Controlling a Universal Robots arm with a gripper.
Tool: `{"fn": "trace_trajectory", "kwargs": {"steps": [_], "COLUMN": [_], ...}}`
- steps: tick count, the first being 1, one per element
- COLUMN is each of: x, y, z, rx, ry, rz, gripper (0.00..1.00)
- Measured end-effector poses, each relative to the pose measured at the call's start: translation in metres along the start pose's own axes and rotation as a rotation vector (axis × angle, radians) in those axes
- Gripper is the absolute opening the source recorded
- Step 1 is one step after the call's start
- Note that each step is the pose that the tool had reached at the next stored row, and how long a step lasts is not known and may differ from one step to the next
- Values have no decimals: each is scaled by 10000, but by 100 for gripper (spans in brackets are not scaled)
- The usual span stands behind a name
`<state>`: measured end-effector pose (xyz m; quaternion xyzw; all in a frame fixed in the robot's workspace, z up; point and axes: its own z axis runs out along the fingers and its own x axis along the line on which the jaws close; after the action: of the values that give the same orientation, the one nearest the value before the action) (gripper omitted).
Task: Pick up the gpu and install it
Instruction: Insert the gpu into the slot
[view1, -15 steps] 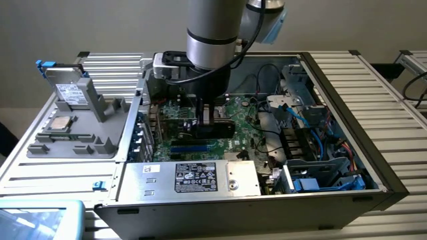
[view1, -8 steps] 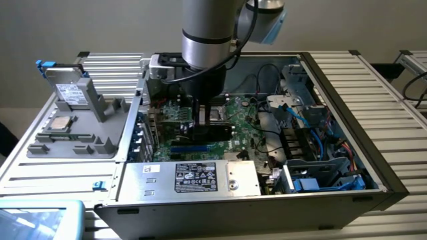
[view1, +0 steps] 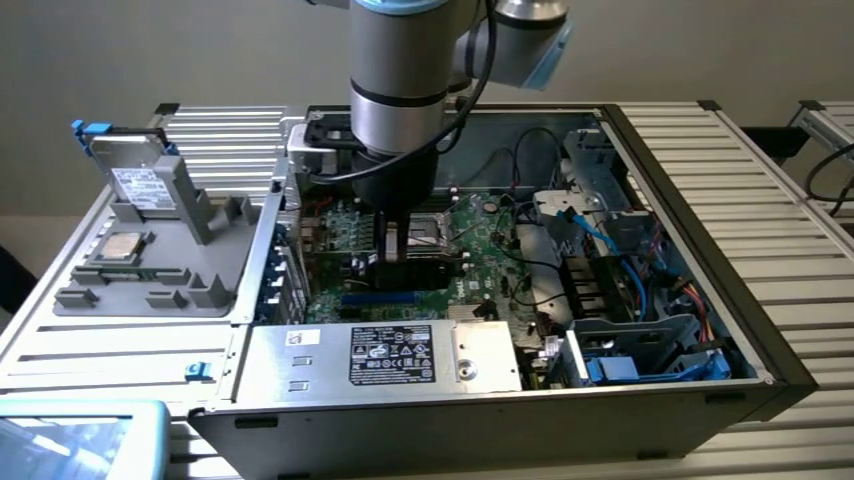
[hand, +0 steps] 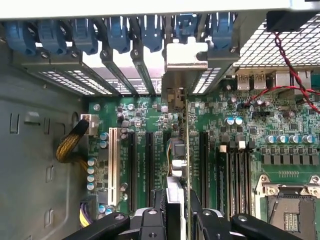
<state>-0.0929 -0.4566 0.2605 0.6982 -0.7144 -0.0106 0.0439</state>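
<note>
The gpu (hand: 176, 150) appears edge-on in the wrist view, standing upright over the motherboard's expansion slots (hand: 131, 165). Its silver end bracket (hand: 186, 56) is up against the row of rear slot openings with blue clips. My gripper (hand: 180, 207) is shut on the card, one black finger on each face. In the exterior view the gripper (view1: 400, 255) is down inside the open computer case (view1: 694, 240), and the card's black face stands above the motherboard under the gripper. I cannot tell whether the card's lower edge is in a slot.
A grey parts tray (view1: 147, 290) on the exterior view's left holds a silver hard drive (view1: 140, 180) and a processor (view1: 120, 245). The power supply (view1: 400, 355) fills the case's near side. Blue cables and a drive cage (view1: 641, 330) crowd the right. Memory slots (hand: 235, 175) run beside the card.
</note>
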Motion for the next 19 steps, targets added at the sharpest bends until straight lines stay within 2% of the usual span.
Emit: {"fn": "trace_trajectory", "kwargs": {"steps": [3,7,14,19], "x": [-4,-22,-25,-24], "y": [11,41,71,83], "z": [46,58,120,160], "rx": [-2,-4,-8,-11], "ry": [-56,-153,-352,-429], "rz": [-4,-12,-26,-25], "gripper": [29,29,29,29]}}
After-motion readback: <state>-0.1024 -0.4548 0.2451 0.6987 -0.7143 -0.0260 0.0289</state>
